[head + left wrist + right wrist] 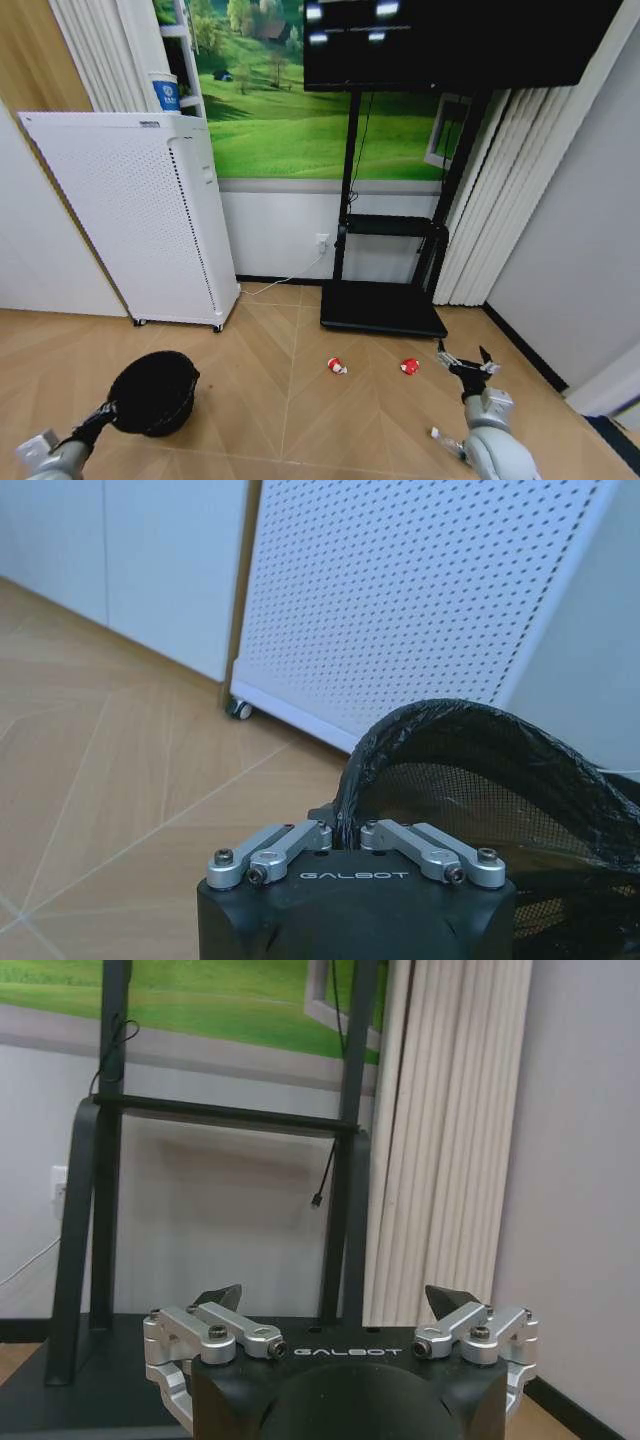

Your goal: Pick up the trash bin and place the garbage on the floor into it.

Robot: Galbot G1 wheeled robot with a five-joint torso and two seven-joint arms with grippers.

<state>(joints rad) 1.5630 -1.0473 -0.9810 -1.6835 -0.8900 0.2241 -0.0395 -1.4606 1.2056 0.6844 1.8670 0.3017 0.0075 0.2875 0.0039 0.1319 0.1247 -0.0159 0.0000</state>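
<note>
Two red scraps [337, 366] left on floor; trash bin [153, 392] already pinched at rim by left pincer [108, 410]; right pincer [467, 364] spread wide, empty.

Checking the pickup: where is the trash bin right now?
Head view: the trash bin is low on the robot's left, gripped at its rim by the left hand, before the white appliance.
</note>
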